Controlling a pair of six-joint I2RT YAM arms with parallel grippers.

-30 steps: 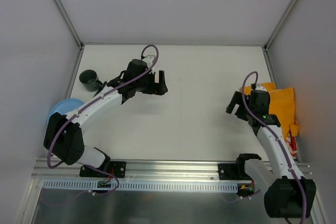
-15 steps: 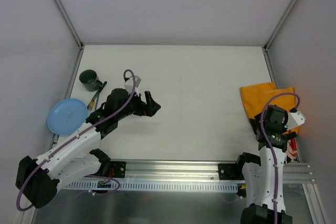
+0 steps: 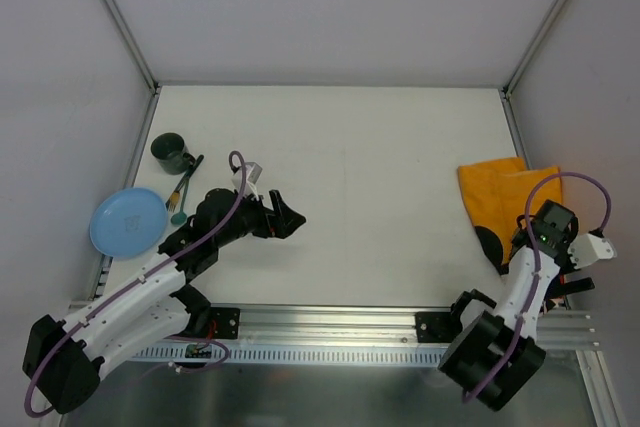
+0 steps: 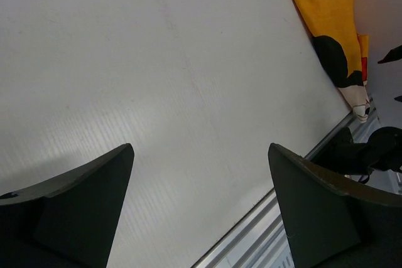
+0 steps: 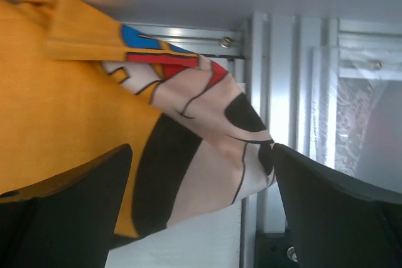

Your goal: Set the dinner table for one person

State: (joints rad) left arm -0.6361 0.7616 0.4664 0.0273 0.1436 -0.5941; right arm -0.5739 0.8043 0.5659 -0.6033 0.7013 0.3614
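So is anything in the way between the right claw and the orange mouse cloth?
No, nothing visible. The right gripper hangs open just above the orange cloth by the right edge of the table, with only air between them.

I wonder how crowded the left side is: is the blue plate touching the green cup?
Apart. The top view shows a strip of white table between the blue plate and the green cup.

R gripper open above orange placemat (mouse print) nr rail.
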